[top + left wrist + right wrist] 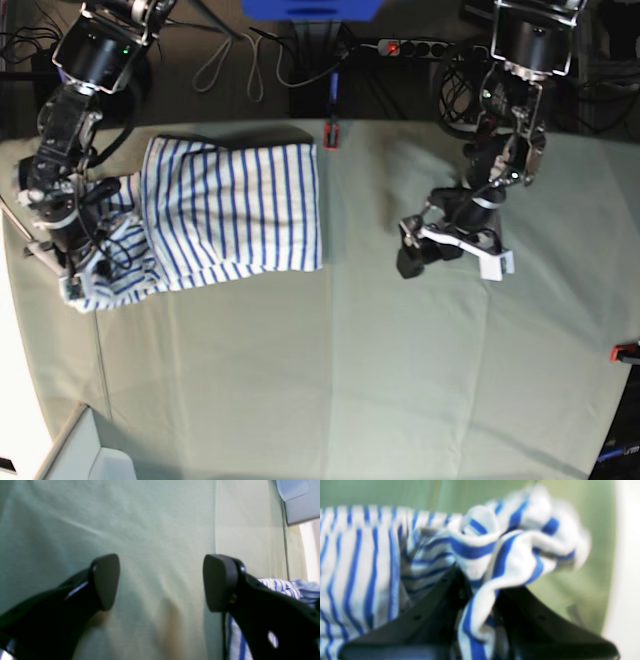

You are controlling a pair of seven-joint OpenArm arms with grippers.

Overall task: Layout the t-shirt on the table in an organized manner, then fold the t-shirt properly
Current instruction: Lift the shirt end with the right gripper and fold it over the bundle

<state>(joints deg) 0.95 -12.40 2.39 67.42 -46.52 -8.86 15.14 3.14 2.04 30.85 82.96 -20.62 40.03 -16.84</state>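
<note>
Layout done: right gripper point(480, 590) clamped on a bunched edge of the t-shirt point(235, 215), which lies mostly flat and partly folded at the desk point(350, 360) far-left corner, left gripper point(161, 582) spread, empty; folding under way.

beyond the far edge of your work surface you have a dark floor point(420, 90), with looped pale cables point(235, 60) lying across it. a power strip point(420, 46) sits there with a small red light showing. a blue object point(312, 9) is cut off at the top of the base view. at the near left corner you can see a pale grey-blue bin point(85, 455). lighting is even and soft.
</note>
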